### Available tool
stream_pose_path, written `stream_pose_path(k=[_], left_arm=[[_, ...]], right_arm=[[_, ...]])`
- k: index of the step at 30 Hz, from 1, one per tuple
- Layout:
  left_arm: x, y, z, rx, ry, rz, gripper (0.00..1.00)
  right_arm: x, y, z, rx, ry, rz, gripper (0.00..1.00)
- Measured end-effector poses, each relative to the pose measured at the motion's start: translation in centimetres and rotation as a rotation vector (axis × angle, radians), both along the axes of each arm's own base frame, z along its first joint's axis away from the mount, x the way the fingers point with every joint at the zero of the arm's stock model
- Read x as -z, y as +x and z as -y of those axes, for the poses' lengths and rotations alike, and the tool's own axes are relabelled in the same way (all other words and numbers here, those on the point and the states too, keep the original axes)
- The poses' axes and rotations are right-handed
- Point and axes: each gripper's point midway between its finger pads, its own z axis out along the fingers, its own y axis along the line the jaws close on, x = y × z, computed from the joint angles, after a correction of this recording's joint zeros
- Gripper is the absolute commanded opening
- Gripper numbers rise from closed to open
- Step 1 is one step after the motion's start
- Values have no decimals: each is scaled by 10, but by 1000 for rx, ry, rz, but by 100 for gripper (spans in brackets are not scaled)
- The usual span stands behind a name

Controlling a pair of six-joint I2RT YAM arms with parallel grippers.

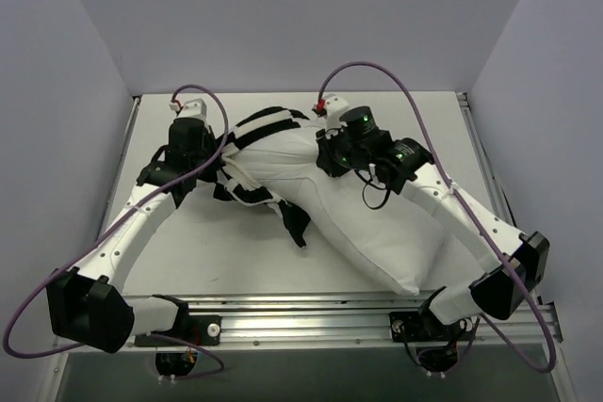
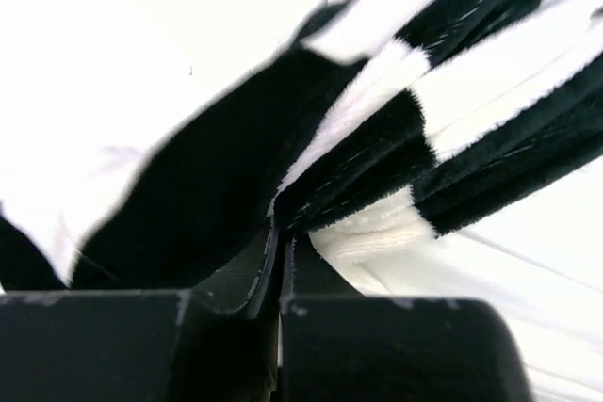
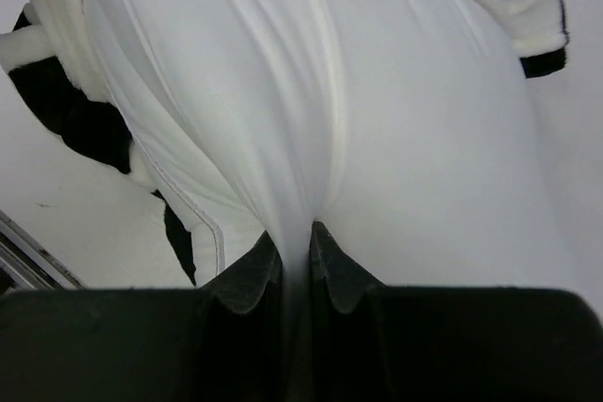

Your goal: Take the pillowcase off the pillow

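The plain white pillow (image 1: 358, 223) lies slantwise across the table, its near corner close to the front rail. The black-and-white checkered pillowcase (image 1: 259, 129) is bunched over its far left end, with a dark flap hanging near the middle. My left gripper (image 1: 203, 162) is shut on a fold of the pillowcase (image 2: 339, 167); its jaws stand closed with fabric between them. My right gripper (image 1: 330, 152) is shut on a pinch of the pillow's white fabric (image 3: 311, 138), which is pulled into creases between the jaws.
White table (image 1: 207, 261) with grey walls on three sides. A metal rail (image 1: 311, 313) runs along the front edge by the arm bases. Purple cables arc over both arms.
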Motion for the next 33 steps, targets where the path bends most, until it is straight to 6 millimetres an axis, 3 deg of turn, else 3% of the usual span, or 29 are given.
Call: stream_pose_path(k=[6,11,13,18,22,28,33], left_arm=[[-7,15,-2,-6,-16,-4,2],[16,27,-10,-33,1,-77,2],[28,32,-26,-85,19,-106,2],[65,36,-89,-290,52,-202,2],[88,31,-104,-352,35,-263,2],[98,38,-109,-379,13,-293,2],[67,59,-136,-437,-3,-237,2]], right_arm=[[-26,-14,30,25,72,5,0],[-33,-34,50,30,103,-32,0],[-38,-38,62,51,107,-33,0],[-66,-50,94,117,129,7,0],[-95,-55,97,113,172,68,0],[-115,-43,100,160,185,108,0],[-131,-11,112,304,159,135,0]])
